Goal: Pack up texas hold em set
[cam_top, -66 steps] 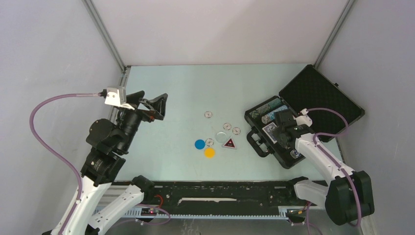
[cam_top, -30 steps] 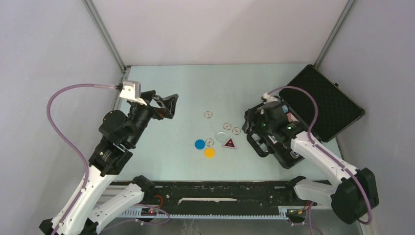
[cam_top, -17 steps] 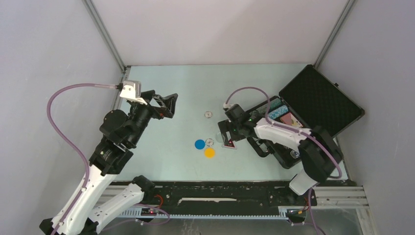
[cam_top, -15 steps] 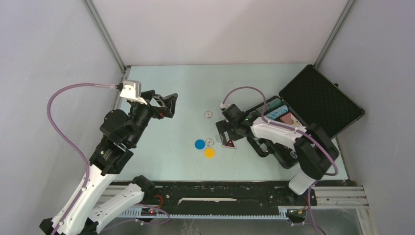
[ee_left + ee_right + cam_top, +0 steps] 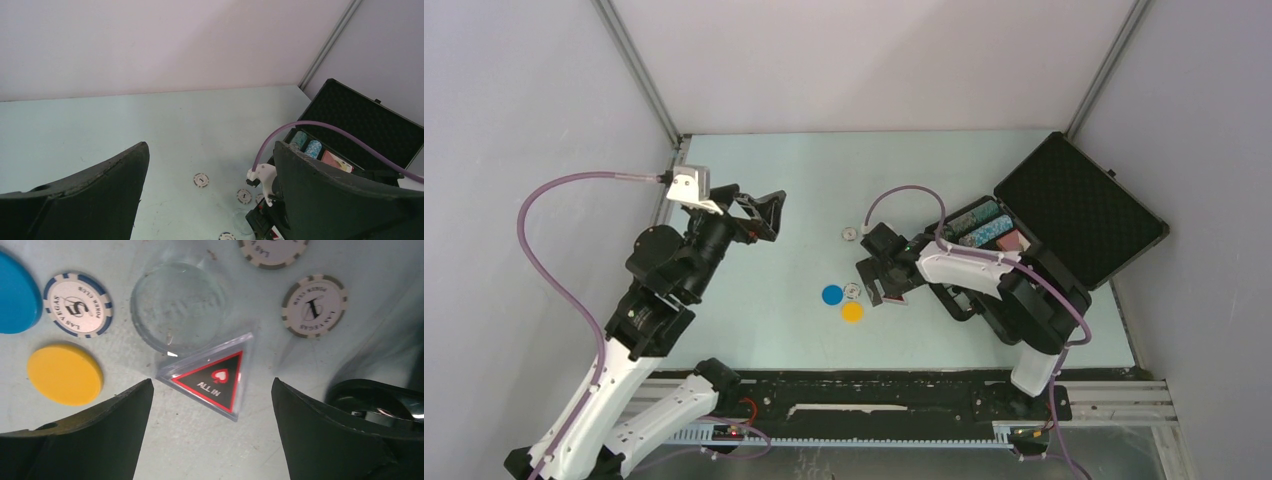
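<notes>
The black case [image 5: 1079,205] lies open at the right, with rows of poker chips [image 5: 979,220] in its base. Out on the table lie a red-and-black triangular "ALL IN" marker [image 5: 212,377], a clear disc [image 5: 177,307], a blue disc [image 5: 832,294], a yellow disc [image 5: 852,312] and loose chips [image 5: 851,234] [image 5: 77,304] [image 5: 314,305]. My right gripper [image 5: 885,284] hangs open just above the marker, one finger to each side and neither touching it. My left gripper [image 5: 769,212] stands open and empty, high over the table's left.
The case's handle [image 5: 952,295] points toward the discs. The right arm's purple cable [image 5: 904,192] loops above the chips. Grey walls close off the table at the back and both sides. The left wrist view shows the case [image 5: 365,120] and four chips [image 5: 201,179] ahead.
My right arm has swung left from over the case to above the triangular marker and lowered there, jaws still open. The left arm has stayed still for the last second.
</notes>
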Robot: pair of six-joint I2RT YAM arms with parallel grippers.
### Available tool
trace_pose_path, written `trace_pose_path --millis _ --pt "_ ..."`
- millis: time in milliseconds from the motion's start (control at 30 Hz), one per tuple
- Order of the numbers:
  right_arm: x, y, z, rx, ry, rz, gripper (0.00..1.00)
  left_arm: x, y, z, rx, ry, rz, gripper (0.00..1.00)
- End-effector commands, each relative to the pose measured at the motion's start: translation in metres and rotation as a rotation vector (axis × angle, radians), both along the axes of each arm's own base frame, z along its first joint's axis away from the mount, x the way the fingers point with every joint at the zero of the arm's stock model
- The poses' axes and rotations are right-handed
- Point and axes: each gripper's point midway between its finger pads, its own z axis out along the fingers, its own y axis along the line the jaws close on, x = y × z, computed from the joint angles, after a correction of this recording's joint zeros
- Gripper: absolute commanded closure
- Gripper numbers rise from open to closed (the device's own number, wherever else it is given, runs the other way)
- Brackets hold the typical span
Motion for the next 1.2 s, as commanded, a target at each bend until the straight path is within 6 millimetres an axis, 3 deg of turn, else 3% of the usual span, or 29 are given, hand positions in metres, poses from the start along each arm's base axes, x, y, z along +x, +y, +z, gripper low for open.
trace_pose_path --millis 0,133,267,733,1167 --pt "0.006 0.022 0.008 0.041 -0.035 -0.042 0.03 -0.002 0.000 -0.002 0.004 -0.016 -0.006 0.00" --pt "0.009 0.026 0.009 0.062 -0.045 -0.145 0.05 -0.002 0.000 -0.002 0.003 -0.017 -0.007 0.00" --pt "0.010 0.024 0.008 0.061 -0.051 -0.222 0.13 -0.003 -0.001 -0.002 0.000 -0.016 -0.014 0.00" --pt "-0.003 0.020 -0.004 0.004 -0.013 -0.177 0.14 -0.008 -0.003 0.003 -0.019 -0.028 -0.035 0.00" --pt "-0.002 0.018 -0.010 -0.006 -0.006 -0.190 0.24 -0.008 -0.003 0.004 -0.021 -0.032 -0.036 0.00"
